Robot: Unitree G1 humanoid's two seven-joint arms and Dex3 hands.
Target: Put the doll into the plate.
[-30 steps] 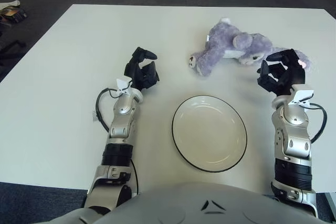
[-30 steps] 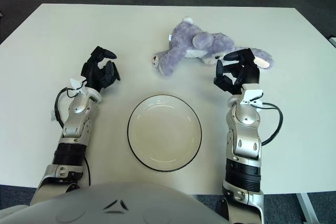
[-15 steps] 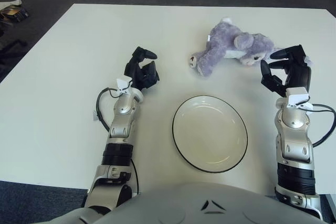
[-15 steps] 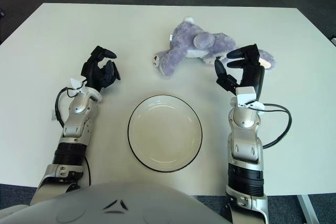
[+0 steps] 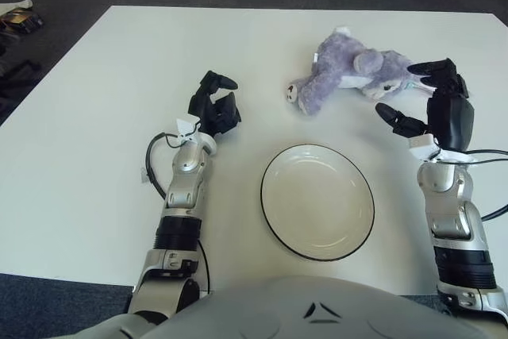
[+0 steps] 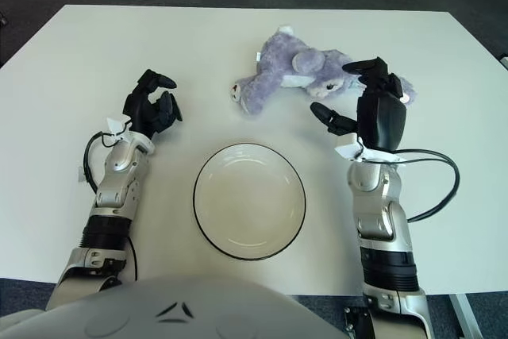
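A purple plush doll (image 5: 349,73) lies on its side at the back right of the white table. A white plate (image 5: 317,201) with a dark rim sits empty in front of it, near the table's front edge. My right hand (image 5: 417,101) is raised just right of the doll's near end, fingers about half open toward the doll, holding nothing. My left hand (image 5: 214,109) shows left of the plate, fingers curled, empty.
The white table (image 5: 95,117) has bare surface on the left and between doll and plate. Dark carpet lies beyond the far edge. Cables run along both forearms.
My right hand has lifted and turned toward the doll, its fingers spreading from a curl to about half open. The left arm, doll and plate have not moved.
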